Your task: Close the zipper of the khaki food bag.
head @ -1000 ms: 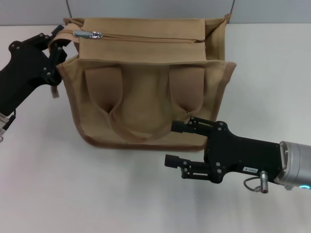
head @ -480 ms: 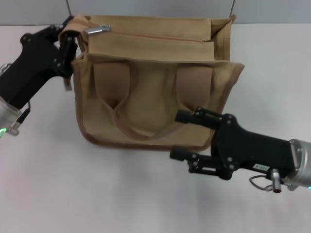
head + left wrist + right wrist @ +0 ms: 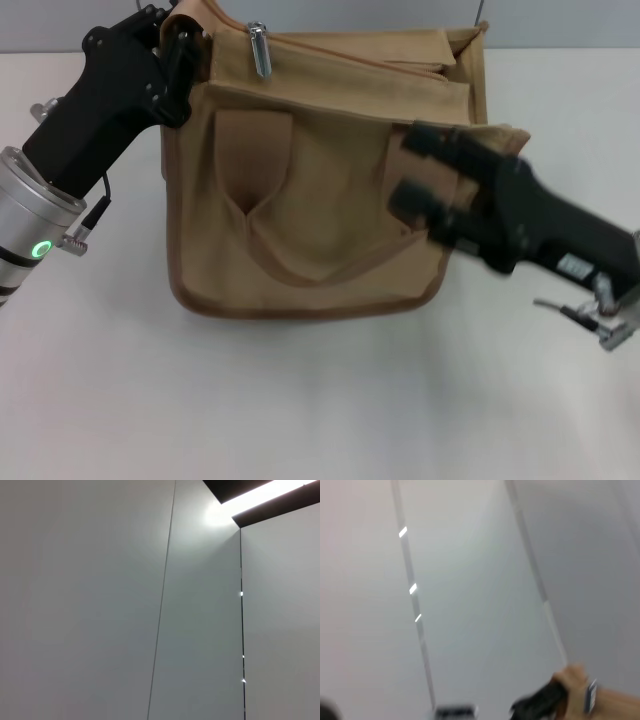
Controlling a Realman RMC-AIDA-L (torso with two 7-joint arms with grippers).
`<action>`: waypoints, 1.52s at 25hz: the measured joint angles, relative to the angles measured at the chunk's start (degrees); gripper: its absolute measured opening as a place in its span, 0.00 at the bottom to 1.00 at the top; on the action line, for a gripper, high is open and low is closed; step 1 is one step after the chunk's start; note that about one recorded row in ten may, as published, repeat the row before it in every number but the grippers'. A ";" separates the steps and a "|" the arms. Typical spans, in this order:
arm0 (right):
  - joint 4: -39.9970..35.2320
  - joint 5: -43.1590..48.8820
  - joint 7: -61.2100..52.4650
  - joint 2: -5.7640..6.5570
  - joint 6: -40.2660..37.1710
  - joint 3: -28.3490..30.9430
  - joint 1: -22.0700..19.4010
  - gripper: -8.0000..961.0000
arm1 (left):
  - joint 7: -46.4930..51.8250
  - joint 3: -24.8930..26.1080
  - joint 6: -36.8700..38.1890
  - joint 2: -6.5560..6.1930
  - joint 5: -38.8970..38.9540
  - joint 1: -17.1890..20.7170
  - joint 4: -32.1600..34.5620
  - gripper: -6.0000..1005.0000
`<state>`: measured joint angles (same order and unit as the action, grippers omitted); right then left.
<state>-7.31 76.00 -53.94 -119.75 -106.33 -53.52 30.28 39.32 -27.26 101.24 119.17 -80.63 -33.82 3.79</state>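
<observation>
Soft khaki food bag sags, so left tool pinches its corner; right tool, jaws wide, should take the zipper tab

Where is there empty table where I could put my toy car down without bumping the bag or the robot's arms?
The widest bare patch of table lies in front of the khaki food bag, between the two arms. A narrower strip runs along the right edge past the bag. It is crowded at the bag's left top corner, where the left gripper holds it, and at its right side, where the right gripper sits.
</observation>
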 joint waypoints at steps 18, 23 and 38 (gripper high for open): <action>-1.44 -4.45 -21.96 0.00 7.28 -0.71 11.88 0.79 | 0.15 -0.04 0.60 0.01 -0.28 -0.63 -2.39 0.05; -0.99 -3.97 -23.00 -0.11 8.40 -1.53 13.93 0.79 | 0.23 -0.16 0.70 0.01 -0.33 -1.45 -2.72 0.05; -1.36 -4.21 -26.16 -0.13 12.60 -5.79 16.98 0.79 | 0.34 -0.33 1.48 0.00 -0.34 -2.98 -3.28 0.06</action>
<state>-8.67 71.78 -80.11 -119.88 -93.73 -59.31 47.26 39.66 -27.59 102.72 119.18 -80.97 -36.80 0.51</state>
